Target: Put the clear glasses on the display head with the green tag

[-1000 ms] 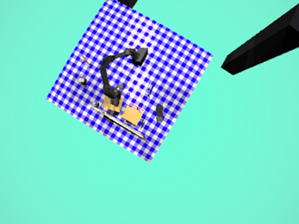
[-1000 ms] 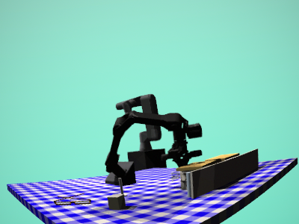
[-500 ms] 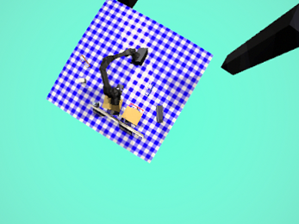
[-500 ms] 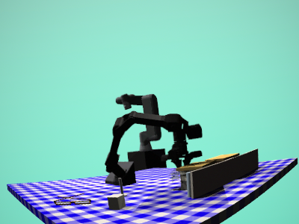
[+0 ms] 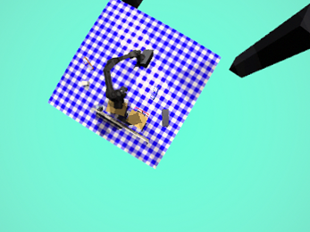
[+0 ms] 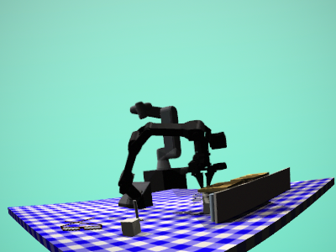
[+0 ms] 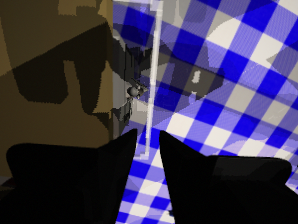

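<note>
The clear glasses show in the wrist view as a thin pale frame bar (image 7: 153,65), running lengthwise beside a head's grey face. My gripper (image 7: 148,133) (image 6: 204,186) is slightly open. The bar's near end lies in the gap between the fingertips, with space on both sides. Two display heads with tan tops stand side by side: one tan top (image 5: 137,118) is to the right of the gripper arm, the other is partly under it. A tan top (image 7: 50,100) fills the left of the wrist view. The green tag, the nose contact and the temples at the ears cannot be made out.
A long low panel (image 5: 125,127) (image 6: 252,197) stands close beside the heads. A grey block (image 5: 165,117) lies to their right. Thin blue-outlined glasses (image 5: 154,92) and orange-brown glasses (image 5: 89,63) (image 6: 81,227) lie on the cloth. A small pale block (image 5: 86,83) (image 6: 131,227) has a post beside it.
</note>
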`<state>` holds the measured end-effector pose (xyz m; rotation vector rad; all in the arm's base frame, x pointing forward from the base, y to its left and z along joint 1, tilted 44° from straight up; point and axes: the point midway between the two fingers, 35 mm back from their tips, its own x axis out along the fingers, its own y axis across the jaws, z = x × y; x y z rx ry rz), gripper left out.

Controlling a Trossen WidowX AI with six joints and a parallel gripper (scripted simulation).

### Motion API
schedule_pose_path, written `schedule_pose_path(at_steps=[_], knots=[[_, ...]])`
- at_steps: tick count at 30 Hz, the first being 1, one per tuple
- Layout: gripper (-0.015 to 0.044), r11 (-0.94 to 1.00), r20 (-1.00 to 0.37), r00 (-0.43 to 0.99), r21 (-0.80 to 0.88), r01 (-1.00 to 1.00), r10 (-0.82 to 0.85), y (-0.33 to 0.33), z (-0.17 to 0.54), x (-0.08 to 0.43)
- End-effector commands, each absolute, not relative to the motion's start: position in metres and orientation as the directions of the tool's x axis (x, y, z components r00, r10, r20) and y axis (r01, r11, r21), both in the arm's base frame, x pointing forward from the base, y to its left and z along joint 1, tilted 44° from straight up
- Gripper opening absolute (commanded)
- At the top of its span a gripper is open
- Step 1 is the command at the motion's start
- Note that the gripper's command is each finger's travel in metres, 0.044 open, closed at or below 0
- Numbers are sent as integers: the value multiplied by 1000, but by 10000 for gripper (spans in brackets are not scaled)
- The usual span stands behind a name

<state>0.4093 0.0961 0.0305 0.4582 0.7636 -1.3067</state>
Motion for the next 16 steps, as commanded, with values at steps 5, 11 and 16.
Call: schedule_pose_path(at_steps=[5, 11, 16], knots=[[107, 218, -727, 66, -118, 969, -683, 98, 37, 392], [107, 218, -727, 64, -119, 969, -684, 96, 42, 370], [107, 218, -727, 63, -121, 968, -684, 98, 51, 352]])
